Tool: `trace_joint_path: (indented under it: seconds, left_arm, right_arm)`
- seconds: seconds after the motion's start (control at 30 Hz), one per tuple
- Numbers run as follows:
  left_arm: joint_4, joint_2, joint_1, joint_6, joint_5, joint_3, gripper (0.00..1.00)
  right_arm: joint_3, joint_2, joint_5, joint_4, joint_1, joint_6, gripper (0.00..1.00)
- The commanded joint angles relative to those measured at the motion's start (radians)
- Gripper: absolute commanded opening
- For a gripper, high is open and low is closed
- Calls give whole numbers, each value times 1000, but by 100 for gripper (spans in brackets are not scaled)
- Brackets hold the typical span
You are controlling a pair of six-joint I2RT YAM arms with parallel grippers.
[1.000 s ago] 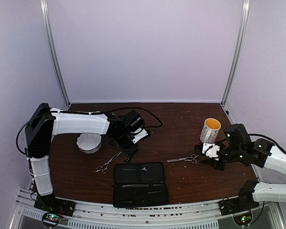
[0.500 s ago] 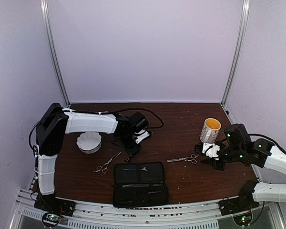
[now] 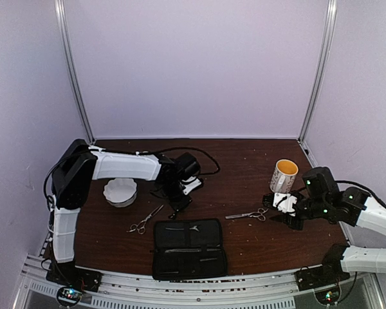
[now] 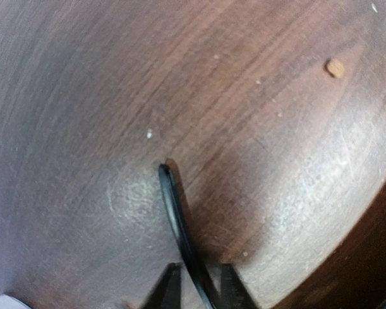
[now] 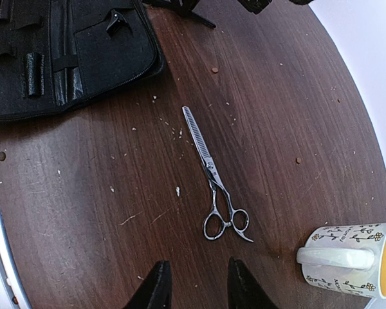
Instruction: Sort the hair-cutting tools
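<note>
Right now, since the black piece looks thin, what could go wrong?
The left gripper stands open around the thin black piece on the table: it may twist away when pinched. The right gripper hovers open near the mug; reaching for the scissors might bump it.

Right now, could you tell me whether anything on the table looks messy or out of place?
Yes: pale specks and crumbs litter the table around the thinning scissors, and an orange crumb lies on the wood in the left wrist view. Those scissors and a second pair lie loose outside the open case.
</note>
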Motion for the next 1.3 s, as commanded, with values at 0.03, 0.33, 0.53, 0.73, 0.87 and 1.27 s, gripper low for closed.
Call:
trace_joint_path:
  seconds: [0.03,0.33,0.53,0.73,0.87,1.27]
  left_arm:
    - [-46,-6,5,-30,-13,43,37]
    - [-130,-305,5,-178,112,229,51]
    - [209,-447,4,-557,434,222,66]
    - [527,-522,-3,-816,548,198,71]
    - [525,-465,-29,-863,606,332,71]
    - [665,-402,-53,-940,737,423,71]
  right_arm:
    - [-7,-6,15,2,-5,2,31]
    - [-7,5,14,0,-7,2,31]
    - [-12,26,19,6,-8,2,31]
    - [1,109,1,-20,-8,-7,32]
    - [6,147,15,-20,-10,1,32]
    - [23,205,14,-43,-45,0,32]
